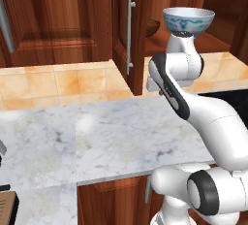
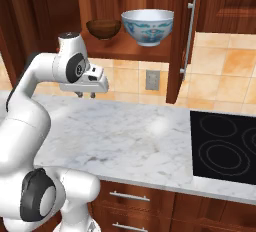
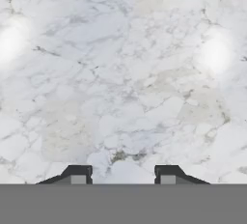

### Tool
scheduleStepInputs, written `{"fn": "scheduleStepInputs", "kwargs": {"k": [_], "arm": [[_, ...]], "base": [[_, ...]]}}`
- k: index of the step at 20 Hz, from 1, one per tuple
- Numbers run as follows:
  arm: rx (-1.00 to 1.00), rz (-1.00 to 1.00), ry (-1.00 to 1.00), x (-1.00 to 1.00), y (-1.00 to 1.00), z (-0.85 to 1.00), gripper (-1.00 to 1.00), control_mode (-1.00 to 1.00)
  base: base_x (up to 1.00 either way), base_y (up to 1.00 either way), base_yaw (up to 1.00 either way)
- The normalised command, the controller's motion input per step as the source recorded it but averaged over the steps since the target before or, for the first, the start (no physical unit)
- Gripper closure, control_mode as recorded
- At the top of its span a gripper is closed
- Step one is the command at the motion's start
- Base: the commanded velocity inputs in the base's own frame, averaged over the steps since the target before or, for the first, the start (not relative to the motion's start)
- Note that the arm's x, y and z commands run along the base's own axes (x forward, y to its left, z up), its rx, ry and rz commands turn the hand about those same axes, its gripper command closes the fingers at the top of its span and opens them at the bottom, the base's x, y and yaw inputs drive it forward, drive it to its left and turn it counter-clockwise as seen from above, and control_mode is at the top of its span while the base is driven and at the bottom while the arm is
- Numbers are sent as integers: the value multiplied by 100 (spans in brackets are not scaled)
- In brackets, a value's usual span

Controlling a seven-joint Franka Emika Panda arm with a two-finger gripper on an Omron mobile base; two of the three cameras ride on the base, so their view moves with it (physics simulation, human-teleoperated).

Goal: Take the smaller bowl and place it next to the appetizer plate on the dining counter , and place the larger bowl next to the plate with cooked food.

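Bowls were noted on an open cabinet shelf (image 2: 130,50) above the marble wall counter (image 2: 135,136): the smaller bowl (image 2: 103,28), dark brown and plain, just beside the larger bowl (image 2: 148,26), white with a blue-green painted pattern and a narrow foot. The smaller bowl looked wooden, so it was judged light, stiff and not very fragile, though its curved side could slip; a hold across the rim, one finger inside and one outside, was judged safest. The larger bowl looked ceramic, heavier and breakable, best taken likewise at the rim. The gripper (image 2: 86,95) was seen pointing down over the counter, below the shelf and well apart from both bowls. The jaws were seen parted with a clear gap in the hand view, with nothing held between them.
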Motion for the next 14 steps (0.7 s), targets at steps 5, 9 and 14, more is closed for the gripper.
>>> {"fn": "scheduleStepInputs", "kwargs": {"k": [5,9,14], "arm": [[1,-1,-28,-55,-39,6,-100,-100],[0,-5,-67,-74,-4,40,-100,-100],[0,-11,-56,-57,-4,61,-100,-100]], "base": [[0,0,0],[0,0,0],[0,0,0]]}}
